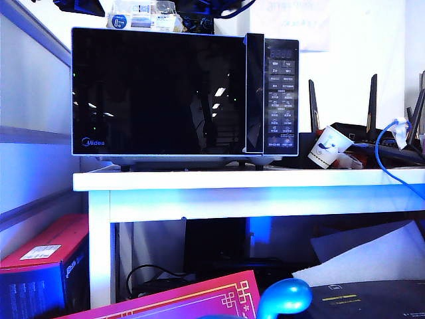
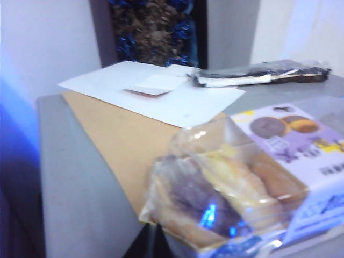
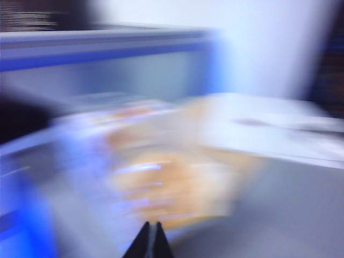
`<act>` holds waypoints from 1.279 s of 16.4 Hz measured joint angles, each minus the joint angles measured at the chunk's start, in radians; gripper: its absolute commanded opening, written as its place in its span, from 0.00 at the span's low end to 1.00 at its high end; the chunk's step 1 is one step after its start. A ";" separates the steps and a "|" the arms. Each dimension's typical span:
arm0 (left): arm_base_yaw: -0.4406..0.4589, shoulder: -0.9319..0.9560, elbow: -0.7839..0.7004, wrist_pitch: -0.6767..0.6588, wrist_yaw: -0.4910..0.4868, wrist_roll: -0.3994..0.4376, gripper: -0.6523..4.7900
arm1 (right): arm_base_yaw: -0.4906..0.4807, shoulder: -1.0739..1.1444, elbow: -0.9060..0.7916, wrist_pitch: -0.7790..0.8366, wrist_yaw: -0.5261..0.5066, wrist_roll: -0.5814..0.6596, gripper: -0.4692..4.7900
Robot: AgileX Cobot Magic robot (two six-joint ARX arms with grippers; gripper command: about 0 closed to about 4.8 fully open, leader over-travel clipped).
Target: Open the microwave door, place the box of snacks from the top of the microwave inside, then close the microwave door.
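The black microwave stands on a white table. Its glossy microwave door is closed, with the dark handle strip along its right side. The box of snacks, clear with a round blue sticker, sits on top of the microwave near the left. Both grippers show at the top edge of the exterior view. In the left wrist view my left gripper is shut and empty, its tips at the edge of a clear pack of pastries. My right gripper is shut and empty just before the same kind of pack, badly blurred.
A paper cup, a black router and a blue cable sit right of the microwave. A red box lies under the table. White paper, brown card and a dark wrapped packet lie near the pastries.
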 measured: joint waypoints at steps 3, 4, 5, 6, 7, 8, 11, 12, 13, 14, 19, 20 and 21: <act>0.000 0.003 0.000 -0.002 -0.010 0.000 0.11 | -0.002 0.014 0.000 0.045 0.199 -0.005 0.08; 0.000 0.003 0.000 -0.002 -0.010 0.000 0.11 | -0.002 0.027 0.000 0.050 0.203 -0.006 0.08; 0.000 0.004 0.000 -0.003 -0.008 0.000 0.11 | -0.001 0.037 0.000 0.045 0.184 -0.007 0.08; 0.000 0.005 0.000 -0.003 0.009 0.000 0.11 | 0.000 0.044 -0.002 0.033 0.140 -0.007 0.08; 0.000 0.005 0.000 -0.002 0.028 0.000 0.11 | 0.000 0.045 -0.002 0.034 0.112 -0.005 0.08; 0.000 0.005 0.000 -0.002 0.042 0.000 0.11 | 0.001 0.044 -0.002 0.038 0.076 -0.003 0.08; 0.002 0.007 0.000 -0.002 0.076 0.000 0.11 | 0.001 0.044 -0.002 0.040 -0.034 0.001 0.08; 0.002 0.008 0.000 -0.002 0.085 0.000 0.11 | 0.000 0.044 -0.001 0.034 -0.057 0.001 0.08; 0.002 0.009 0.000 -0.002 0.088 0.000 0.11 | 0.000 0.044 -0.001 0.019 -0.072 0.001 0.08; 0.002 0.010 0.000 -0.002 0.090 0.000 0.11 | 0.000 0.043 0.001 0.001 -0.094 0.001 0.08; -0.002 0.011 0.000 0.005 0.041 0.000 0.11 | 0.009 0.043 0.064 -0.061 -0.163 0.000 0.08; -0.002 0.011 0.000 0.005 0.033 0.000 0.11 | 0.008 0.043 0.081 -0.084 -0.169 -0.001 0.08; -0.002 0.012 0.005 0.003 0.025 0.000 0.11 | 0.008 0.043 0.111 -0.131 -0.155 -0.017 0.08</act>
